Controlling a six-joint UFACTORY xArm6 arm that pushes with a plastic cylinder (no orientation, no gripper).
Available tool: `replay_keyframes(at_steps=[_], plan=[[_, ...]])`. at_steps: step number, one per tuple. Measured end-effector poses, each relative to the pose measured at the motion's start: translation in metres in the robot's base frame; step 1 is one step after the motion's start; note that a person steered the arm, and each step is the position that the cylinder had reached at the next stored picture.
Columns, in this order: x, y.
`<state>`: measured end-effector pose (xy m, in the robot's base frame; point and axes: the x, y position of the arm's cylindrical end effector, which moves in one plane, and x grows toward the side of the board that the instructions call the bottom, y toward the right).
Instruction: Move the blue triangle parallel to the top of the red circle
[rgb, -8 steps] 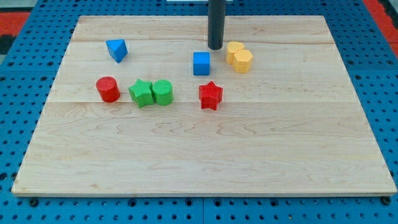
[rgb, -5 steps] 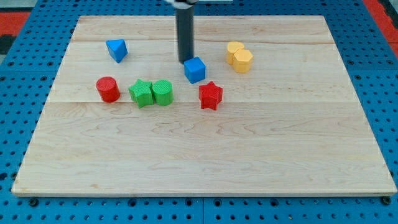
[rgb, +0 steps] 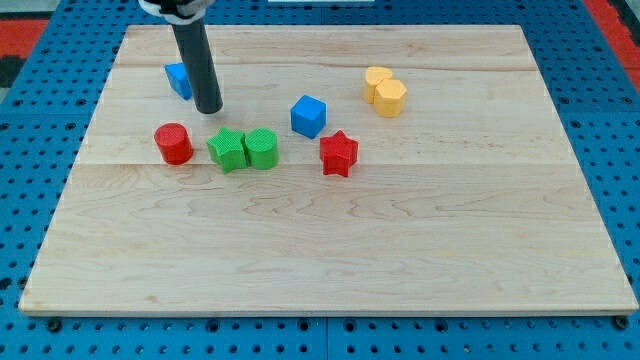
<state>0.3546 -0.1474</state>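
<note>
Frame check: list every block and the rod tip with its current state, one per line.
my tip: down on board, just right of blue triangle
blue triangle: partly hidden by rod
red cylinder: upright, alone
green star: touching green cylinder
blue cube: turned askew
red star: flat
two yellow blocks: touching

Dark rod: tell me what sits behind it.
Behind the dark rod sits the blue triangle; only its left part shows, the rest is covered, so contact cannot be judged. My tip rests on the board, up and right of the red circle.
</note>
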Motion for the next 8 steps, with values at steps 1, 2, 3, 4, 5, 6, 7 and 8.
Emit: replay_keyframes(at_steps=[1,2,3,4,5,6,7,8], plan=[[-0.034,-0.047],[-0.053,-0.065],[-0.068,-0.065],[-0.080,-0.064],[-0.081,-0.047],[-0.081,-0.046],[-0.077,-0.005],[-0.042,0.054]])
